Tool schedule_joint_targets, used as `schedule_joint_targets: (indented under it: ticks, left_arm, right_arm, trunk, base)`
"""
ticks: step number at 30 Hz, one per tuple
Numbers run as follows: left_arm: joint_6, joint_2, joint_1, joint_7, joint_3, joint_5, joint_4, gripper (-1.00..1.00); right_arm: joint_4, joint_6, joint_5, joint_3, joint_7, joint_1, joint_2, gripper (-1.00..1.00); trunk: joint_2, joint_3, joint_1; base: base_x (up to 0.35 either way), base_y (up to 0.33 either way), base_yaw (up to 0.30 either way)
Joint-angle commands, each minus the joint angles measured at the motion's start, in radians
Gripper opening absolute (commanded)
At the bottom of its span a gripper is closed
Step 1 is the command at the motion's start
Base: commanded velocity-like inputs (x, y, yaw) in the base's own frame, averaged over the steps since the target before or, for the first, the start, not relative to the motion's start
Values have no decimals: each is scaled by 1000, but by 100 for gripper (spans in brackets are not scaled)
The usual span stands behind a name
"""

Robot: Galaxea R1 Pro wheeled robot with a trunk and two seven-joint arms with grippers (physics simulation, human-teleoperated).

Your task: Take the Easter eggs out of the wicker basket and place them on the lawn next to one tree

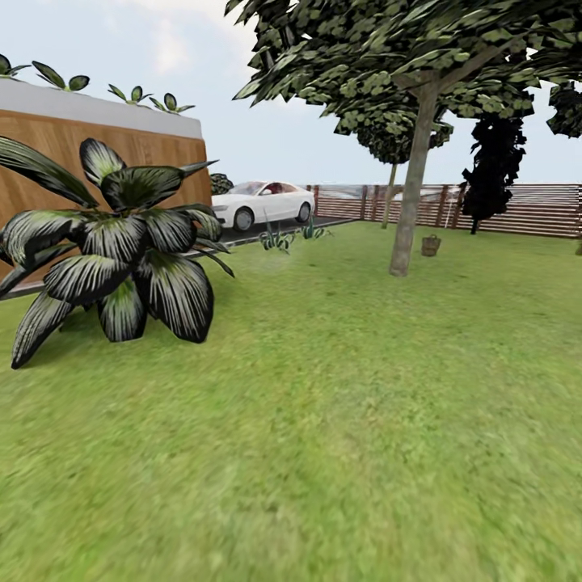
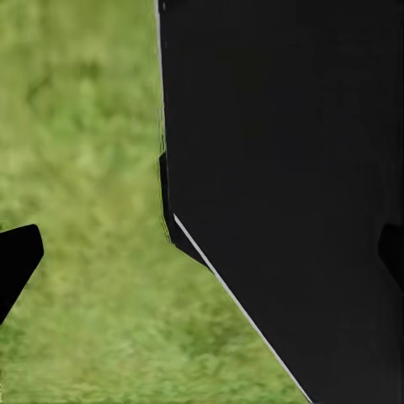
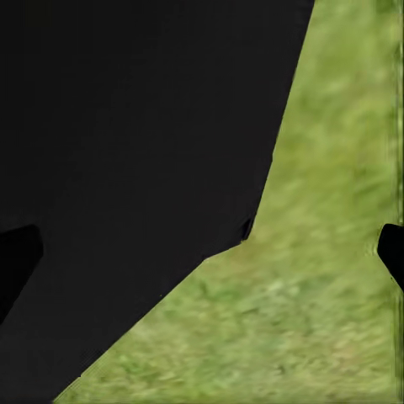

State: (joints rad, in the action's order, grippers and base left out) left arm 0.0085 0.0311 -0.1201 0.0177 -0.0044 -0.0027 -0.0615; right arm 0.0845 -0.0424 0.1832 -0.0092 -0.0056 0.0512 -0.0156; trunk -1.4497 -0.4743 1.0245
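Both pincers hang close against the robot's dark body over grass. The left pincer (image 2: 206,252) shows black fingertips (image 2: 18,252) set wide apart with nothing between them; the right pincer (image 3: 206,252) is likewise spread and empty. Farther out, across the lawn (image 1: 323,420), the wicker basket (image 1: 431,245) stands just beyond the grey-trunked tree (image 1: 410,194), near the slatted fence (image 1: 525,208). Eggs are too small to make out, so I judge nothing moved yet. No writing is legible, even on the white car (image 1: 263,204).
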Motion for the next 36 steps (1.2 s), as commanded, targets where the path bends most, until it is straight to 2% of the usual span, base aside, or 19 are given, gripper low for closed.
schedule_joint_targets:
  ticks: [1,3,6,10,13,15,16,17,19,20,22,23,24,25,26,28,29,32,36]
  left_arm:
    - [2,0,-1,4,0,0,-45,100]
    - [5,1,-1,3,0,1,-109,100]
    - [79,-2,-1,4,1,8,-291,100]
    - [161,-11,-1,10,1,93,-499,100]
    - [231,-17,0,36,0,134,-633,100]
    - [343,-21,4,49,1,158,-730,100]
    - [390,-22,9,52,1,173,-771,100]
    - [437,-24,24,54,1,194,-823,100]
    - [506,-27,63,58,1,239,-911,100]
    - [530,-28,94,60,1,270,-946,100]
    - [547,-27,141,61,1,305,-964,100]
    - [553,-25,193,62,2,323,-971,100]
    - [557,-23,249,62,3,334,-975,100]
    - [560,-22,297,62,13,339,-979,100]
    - [569,-21,332,66,31,342,-990,100]
    - [626,-20,366,74,59,344,-1031,100]
    - [732,-16,393,86,136,342,-1068,100]
    - [753,-14,399,90,168,338,-1063,100]
    - [758,-14,401,92,177,333,-1018,100]
  right_arm:
    - [3,-1,11,2,2,-1,-10,100]
    - [5,4,12,4,1,-1,-13,100]
    - [-9,10,7,-1,-20,-1,-14,100]
    - [-269,95,-34,0,-24,-3,-14,100]
    - [-250,100,-22,41,-32,-4,23,100]
    - [-233,36,15,97,-90,-4,44,100]
    - [-284,23,23,109,-145,-4,47,100]
    - [-394,45,27,116,-208,-4,48,100]
    - [-637,180,30,124,-281,-4,47,100]
    - [-816,335,16,126,-277,-4,46,100]
    - [-1073,548,-26,128,-182,-5,45,100]
    - [-1288,703,-47,128,-71,-15,45,100]
    - [-1444,822,-60,129,6,-44,46,100]
    - [-1520,903,-66,132,46,-109,51,100]
    - [-1553,959,-70,136,64,-186,57,100]
    - [-1555,1000,-74,136,63,-265,67,100]
    - [-1528,1022,-76,97,19,-324,69,100]
    - [-1447,1021,-72,57,-14,-336,59,100]
    - [-1426,1002,-79,45,-27,-351,49,100]
  trunk:
    - [0,-2,1]
    - [0,-4,1]
    - [0,-6,1]
    - [0,-11,1]
    - [0,-16,1]
    - [0,-17,1]
    - [0,-18,1]
    - [0,-18,1]
    - [0,-18,1]
    - [0,-18,1]
    - [0,-18,1]
    - [0,-18,1]
    - [0,-18,1]
    - [0,-18,1]
    - [0,-18,1]
    - [0,-18,1]
    - [0,-18,1]
    - [0,-18,1]
    - [0,-18,1]
  base:
    - [257,-225,-182]
    - [259,-229,-146]
    - [274,-219,-31]
    - [311,-132,14]
    - [320,-102,-21]
    - [322,-120,9]
    - [322,-126,4]
    - [322,-129,3]
    - [322,-131,1]
    - [322,-132,1]
    - [324,-120,0]
    - [331,-55,0]
    - [335,-28,0]
    - [336,-14,0]
    - [337,-7,0]
    - [338,-4,0]
    - [338,-1,-73]
    - [338,0,-49]
    - [338,-12,-11]
